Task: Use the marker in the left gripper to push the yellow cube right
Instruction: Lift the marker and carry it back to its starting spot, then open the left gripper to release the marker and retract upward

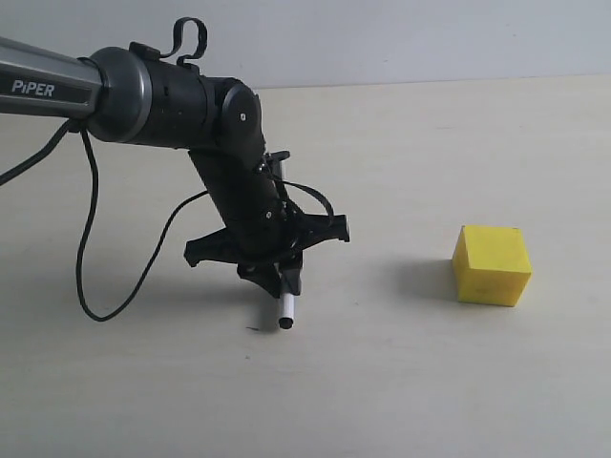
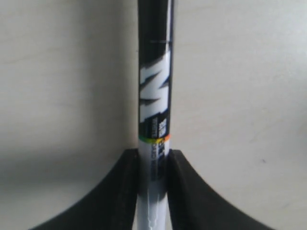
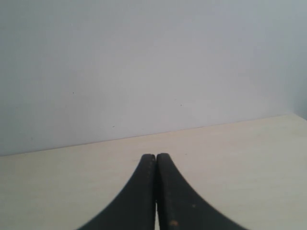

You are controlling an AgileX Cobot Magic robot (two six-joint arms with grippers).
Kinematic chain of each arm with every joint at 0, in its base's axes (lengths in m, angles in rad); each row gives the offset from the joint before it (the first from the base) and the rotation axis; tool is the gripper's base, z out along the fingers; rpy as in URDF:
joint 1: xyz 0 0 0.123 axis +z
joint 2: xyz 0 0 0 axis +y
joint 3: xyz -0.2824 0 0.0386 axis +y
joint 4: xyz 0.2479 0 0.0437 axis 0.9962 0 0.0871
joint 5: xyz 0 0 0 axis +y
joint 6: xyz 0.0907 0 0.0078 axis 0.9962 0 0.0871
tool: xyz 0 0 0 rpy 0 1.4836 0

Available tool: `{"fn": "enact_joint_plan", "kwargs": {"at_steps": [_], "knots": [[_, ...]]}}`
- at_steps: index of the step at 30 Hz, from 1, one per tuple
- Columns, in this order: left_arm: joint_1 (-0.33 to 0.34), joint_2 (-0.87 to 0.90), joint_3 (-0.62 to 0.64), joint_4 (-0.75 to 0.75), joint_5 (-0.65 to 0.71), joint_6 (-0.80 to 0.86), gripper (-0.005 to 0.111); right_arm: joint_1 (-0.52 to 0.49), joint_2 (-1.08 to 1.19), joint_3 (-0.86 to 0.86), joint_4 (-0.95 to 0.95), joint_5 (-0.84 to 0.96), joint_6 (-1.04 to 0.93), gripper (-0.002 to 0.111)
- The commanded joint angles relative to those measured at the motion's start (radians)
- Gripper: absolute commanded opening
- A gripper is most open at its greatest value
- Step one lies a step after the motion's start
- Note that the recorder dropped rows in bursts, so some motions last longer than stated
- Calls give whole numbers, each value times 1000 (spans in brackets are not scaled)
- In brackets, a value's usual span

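My left gripper (image 1: 280,277) points down at the table and is shut on the marker (image 1: 285,310). The marker's white lower end sticks out below the fingers, its tip at or just above the tabletop. In the left wrist view the marker (image 2: 154,96) runs straight out between the black fingers (image 2: 120,191), with its black printed label showing. The yellow cube (image 1: 492,265) rests on the table well to the right of the marker tip, apart from it. My right gripper (image 3: 156,155) shows only in its wrist view, jaws pressed together with nothing between them.
A black cable (image 1: 91,239) loops down from the left arm to the pale tabletop (image 1: 382,382) on the left. A plain light wall (image 1: 430,38) stands behind the table's far edge.
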Motion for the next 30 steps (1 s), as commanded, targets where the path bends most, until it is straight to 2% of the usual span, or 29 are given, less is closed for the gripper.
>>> {"fn": "enact_joint_plan", "kwargs": {"at_steps": [1,4,21,24,27,30], "knots": [[1,-5,-8,-3,6,5,36,-5,-7,5,3,-10,1,0],[1,-5,-8,-3,6,5,41,-5,-7,5,3,-10,1,0],[14,-29,-25,3,29,22,41,-5,-7,5,3,-10,1,0],[34,-88,-86,38,128,26,30,-5,-7,5,3,-10,1,0],[29,-184,-107,155,165,43,0,-5,-7,5,3,-10,1,0],[6,-300,-57,250,99,47,0,-5,-7,5,3,-10,1,0]]}}
